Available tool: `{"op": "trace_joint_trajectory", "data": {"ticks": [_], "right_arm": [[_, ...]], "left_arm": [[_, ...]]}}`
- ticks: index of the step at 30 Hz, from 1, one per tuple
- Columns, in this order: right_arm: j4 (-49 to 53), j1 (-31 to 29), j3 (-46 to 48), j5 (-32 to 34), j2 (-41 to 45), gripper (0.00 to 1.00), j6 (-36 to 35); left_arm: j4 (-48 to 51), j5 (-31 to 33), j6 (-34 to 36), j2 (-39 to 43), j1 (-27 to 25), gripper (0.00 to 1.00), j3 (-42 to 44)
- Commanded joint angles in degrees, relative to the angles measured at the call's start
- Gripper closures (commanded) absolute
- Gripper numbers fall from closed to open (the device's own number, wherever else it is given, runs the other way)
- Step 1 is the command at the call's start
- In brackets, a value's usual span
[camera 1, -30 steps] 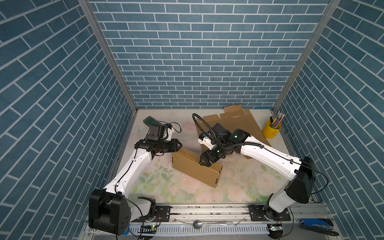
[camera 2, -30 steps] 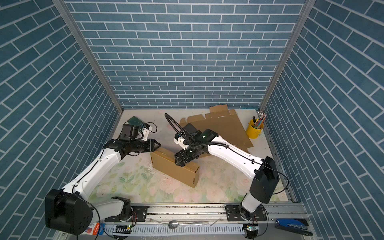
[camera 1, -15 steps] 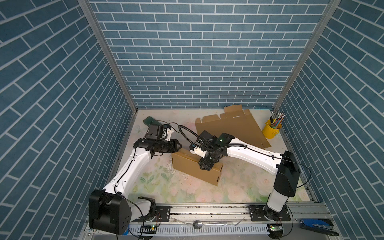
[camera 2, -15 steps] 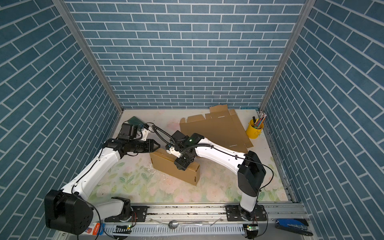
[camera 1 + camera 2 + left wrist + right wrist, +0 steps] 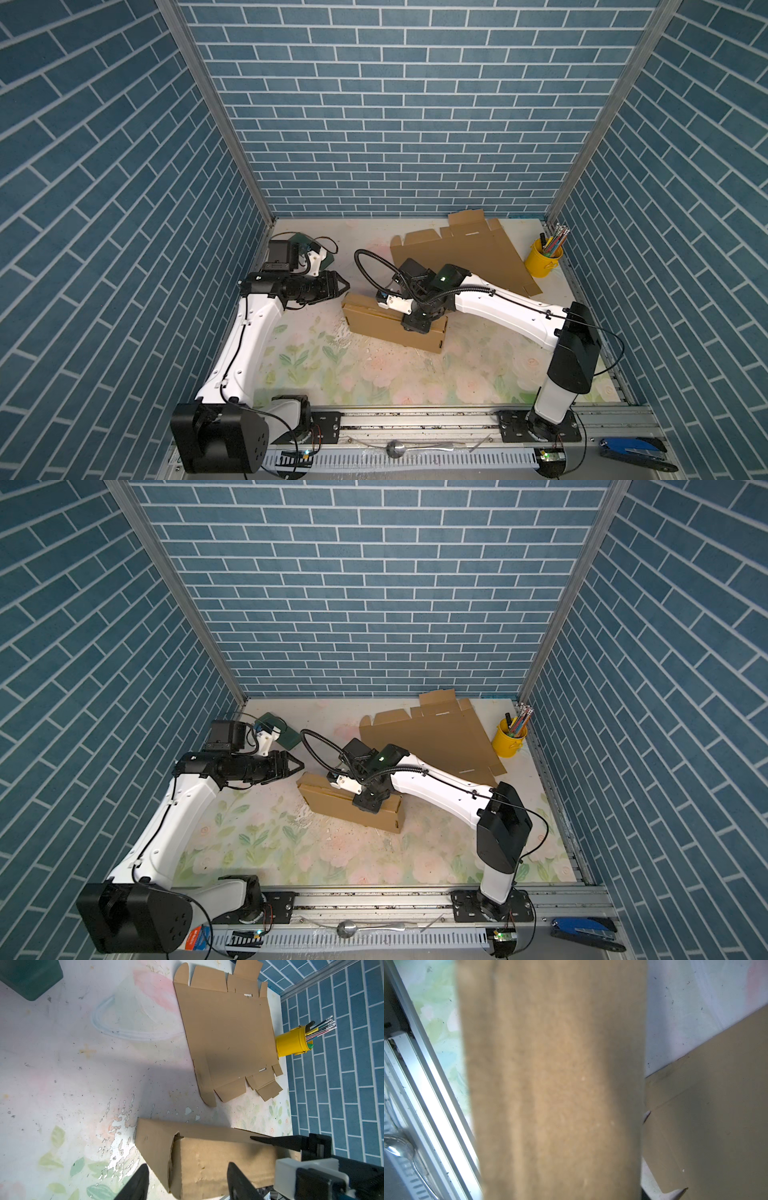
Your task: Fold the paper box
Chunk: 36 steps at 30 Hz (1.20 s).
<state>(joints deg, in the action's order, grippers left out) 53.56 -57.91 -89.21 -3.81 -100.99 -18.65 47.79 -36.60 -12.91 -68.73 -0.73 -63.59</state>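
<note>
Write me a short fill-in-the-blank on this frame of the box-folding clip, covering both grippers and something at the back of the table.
1. The right gripper sits on ___ of the folded box.
2. The left gripper points at the box's end with its jaws ___.
3. The cup of brushes beside the flat cardboard sheet is ___.
Missing words: top; open; yellow.

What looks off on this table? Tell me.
The box lies askew, its end flap by the left gripper gaping, not tucked. The mat is flaked beside it. A spoon lies by the front rail.
</note>
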Motion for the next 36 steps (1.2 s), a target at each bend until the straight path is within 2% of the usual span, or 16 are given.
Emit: {"op": "trace_joint_trajectory", "data": {"ticks": [1, 5, 12, 15, 20, 25, 27, 29, 31, 36], "right_arm": [[0.4, 1.9, -0.5, -3.2, 1.2, 0.52, -9.5], [0.9, 3.3, -0.8, -8.5, 1.1, 0.52, -13.5], [2.4, 5.9, -2.8, -12.6, -0.3, 0.53, -16.9], [3.4, 6.5, -4.2, -13.4, -1.4, 0.53, -17.9], [4.7, 7.0, -6.6, -12.7, -3.3, 0.42, -17.5], [4.5, 7.0, -7.4, -12.3, -4.4, 0.44, -15.9], [4.9, 6.9, -7.5, -12.5, -4.9, 0.48, -15.6], [5.1, 7.0, -7.5, -12.8, -5.2, 0.51, -15.6], [4.9, 7.0, -7.0, -12.7, -5.1, 0.51, -15.8], [4.6, 7.0, -6.5, -12.2, -5.2, 0.52, -16.2]], "left_arm": [[-0.8, -3.1, 0.7, 0.1, 0.5, 0.35, 2.8], [-6.3, -7.6, -1.6, 0.3, 0.6, 0.33, 6.4], [-10.1, -10.5, -2.7, 0.1, 0.6, 0.34, 10.0], [-11.7, -11.0, -3.1, -0.3, 0.6, 0.37, 11.8], [-12.5, -10.2, -4.0, -1.0, 0.6, 0.50, 15.0], [-13.1, -9.3, -4.5, -0.6, 0.4, 0.52, 17.1], [-12.5, -8.9, -4.5, -0.7, 0.2, 0.51, 17.2], [-10.9, -8.5, -4.1, -0.2, 0.3, 0.46, 15.6], [-9.1, -7.7, -4.0, 1.0, 0.5, 0.40, 13.0], [-10.8, -10.3, -6.7, 3.2, 1.1, 0.34, 12.3]]}}
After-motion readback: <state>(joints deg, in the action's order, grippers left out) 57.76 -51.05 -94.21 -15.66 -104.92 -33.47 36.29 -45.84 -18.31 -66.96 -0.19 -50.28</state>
